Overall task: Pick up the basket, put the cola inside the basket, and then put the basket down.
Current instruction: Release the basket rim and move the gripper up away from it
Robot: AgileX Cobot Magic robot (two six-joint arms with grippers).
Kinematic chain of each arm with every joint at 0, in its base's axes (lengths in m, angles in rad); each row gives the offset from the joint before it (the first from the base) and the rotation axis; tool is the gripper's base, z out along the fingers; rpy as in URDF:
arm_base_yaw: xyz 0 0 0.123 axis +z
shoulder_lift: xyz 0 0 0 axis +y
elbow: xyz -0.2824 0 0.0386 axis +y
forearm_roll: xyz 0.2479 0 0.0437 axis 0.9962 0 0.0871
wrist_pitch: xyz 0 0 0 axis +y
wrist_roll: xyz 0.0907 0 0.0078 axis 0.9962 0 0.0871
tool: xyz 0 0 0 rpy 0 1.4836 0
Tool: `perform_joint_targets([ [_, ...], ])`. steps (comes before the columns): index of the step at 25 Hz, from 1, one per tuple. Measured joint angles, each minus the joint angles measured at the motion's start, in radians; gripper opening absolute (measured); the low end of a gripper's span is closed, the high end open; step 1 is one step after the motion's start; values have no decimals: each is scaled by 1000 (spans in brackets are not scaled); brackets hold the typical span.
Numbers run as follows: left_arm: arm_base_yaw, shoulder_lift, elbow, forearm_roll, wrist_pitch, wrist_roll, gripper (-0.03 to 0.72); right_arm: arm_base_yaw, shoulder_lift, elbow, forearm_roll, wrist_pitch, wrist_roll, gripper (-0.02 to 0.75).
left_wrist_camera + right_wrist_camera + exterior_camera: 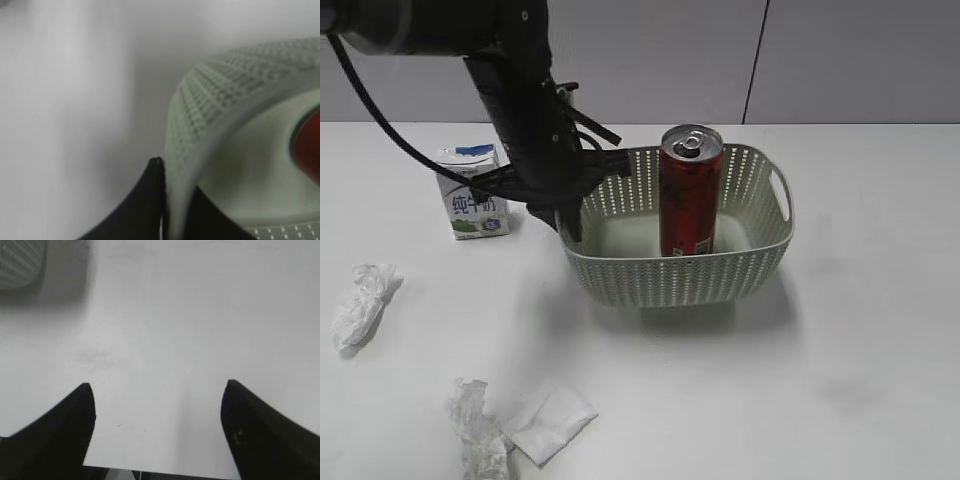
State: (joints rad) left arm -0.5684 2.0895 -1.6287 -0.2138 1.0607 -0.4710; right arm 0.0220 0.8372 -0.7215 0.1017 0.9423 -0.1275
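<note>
The pale green basket [740, 270] is held just above the white table at the centre of the exterior view. The red cola can [690, 195] stands upright inside it. My left gripper [570, 215] is shut on the basket's left wall. In the left wrist view the basket wall [200, 115] runs between my black fingers [175, 200], and a red edge of the cola [310, 140] shows at the right. My right gripper [157, 405] is open and empty over bare table, with a corner of the basket [20, 262] at the top left. The right arm does not show in the exterior view.
A white-and-blue milk carton [472, 192] stands left of the basket, behind my left arm. Crumpled tissues lie at the left [362, 302] and front left [480, 425], with a flat tissue [552, 420] beside them. A grey wall runs behind the table.
</note>
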Motion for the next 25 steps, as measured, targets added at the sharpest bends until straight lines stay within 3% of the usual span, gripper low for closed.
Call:
perform_joint_targets([
  [10, 1, 32, -38, 68, -9, 0, -2, 0, -480, 287, -10, 2, -11, 592],
  [17, 1, 32, -38, 79, -21, 0, -2, 0, -803, 303, -13, 3, -12, 590],
  [25, 3, 33, -38, 80, -66, 17, 25, 0, -842, 306, -15, 4, -17, 590],
])
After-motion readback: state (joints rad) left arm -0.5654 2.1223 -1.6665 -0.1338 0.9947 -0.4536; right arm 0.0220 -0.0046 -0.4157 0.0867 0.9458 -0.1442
